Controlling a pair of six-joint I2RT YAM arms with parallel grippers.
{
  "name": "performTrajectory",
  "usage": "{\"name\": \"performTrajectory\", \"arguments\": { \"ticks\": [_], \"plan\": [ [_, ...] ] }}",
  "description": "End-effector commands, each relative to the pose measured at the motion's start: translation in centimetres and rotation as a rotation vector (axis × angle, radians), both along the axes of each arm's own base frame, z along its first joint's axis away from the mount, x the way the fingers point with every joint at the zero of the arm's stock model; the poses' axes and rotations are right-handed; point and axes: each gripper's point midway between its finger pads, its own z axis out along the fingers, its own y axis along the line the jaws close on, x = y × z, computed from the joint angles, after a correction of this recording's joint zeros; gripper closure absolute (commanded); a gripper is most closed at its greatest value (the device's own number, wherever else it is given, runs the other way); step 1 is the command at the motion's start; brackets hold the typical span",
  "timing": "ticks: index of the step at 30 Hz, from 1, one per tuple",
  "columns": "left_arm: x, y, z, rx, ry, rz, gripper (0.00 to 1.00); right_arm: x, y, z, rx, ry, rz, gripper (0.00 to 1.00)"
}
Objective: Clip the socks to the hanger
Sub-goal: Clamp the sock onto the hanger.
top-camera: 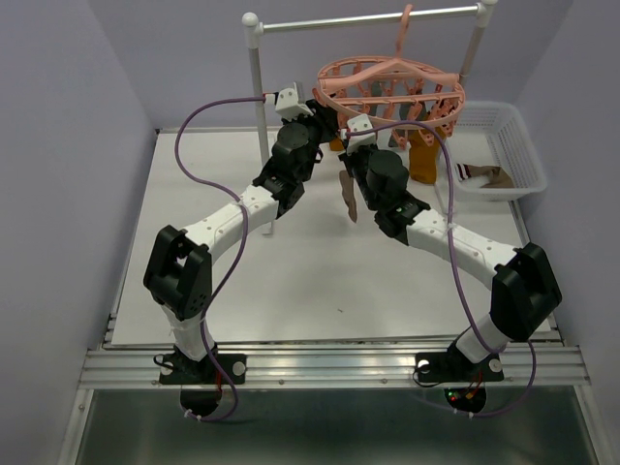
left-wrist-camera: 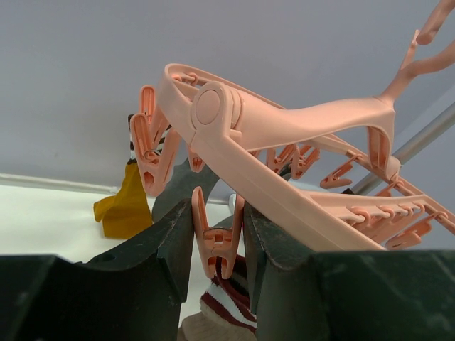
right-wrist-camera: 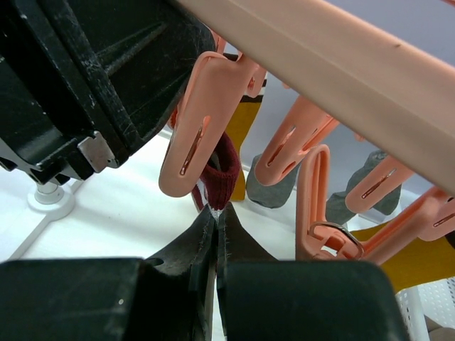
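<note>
hanger (top-camera: 387, 68) hung on rail (top-camera: 339, 24); basket (top-camera: 530, 155) right of it, sock (top-camera: 484, 175) inside

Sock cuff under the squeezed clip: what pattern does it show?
The sock cuff has maroon-and-white stripes, clearest in the left wrist view.

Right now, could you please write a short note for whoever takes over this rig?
Left gripper: shut on a pink clip, squeezing it.
Right gripper: shut on the striped sock, cuff up at that clip; seated or not, unclear.
Hanger hangs on the rail.
Done: orange sock and grey sock hung.
To do: release the clip onto this cuff, then fetch the brown sock in the basket.
</note>
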Motion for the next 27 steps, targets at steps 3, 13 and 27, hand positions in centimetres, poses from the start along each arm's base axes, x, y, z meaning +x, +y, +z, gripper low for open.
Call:
{"name": "performTrajectory", "arguments": {
  "ticks": [3,13,27],
  "plan": [
    [-0.5,1.3,3.9,-0.059,-0.066,0.044,1.00,-0.3,0.2,4.2,0.111,-0.088,0.029,0.99],
    [-0.6,1.3,4.0,-0.094,-0.057,0.044,1.00,-0.2,1.5,4.3,0.194,-0.080,0.075,0.99],
    [-0.5,1.5,3.9,-0.119,-0.047,0.055,1.00,-0.9,2.4,5.5,0.283,-0.082,0.141,0.99]
  ]
}}
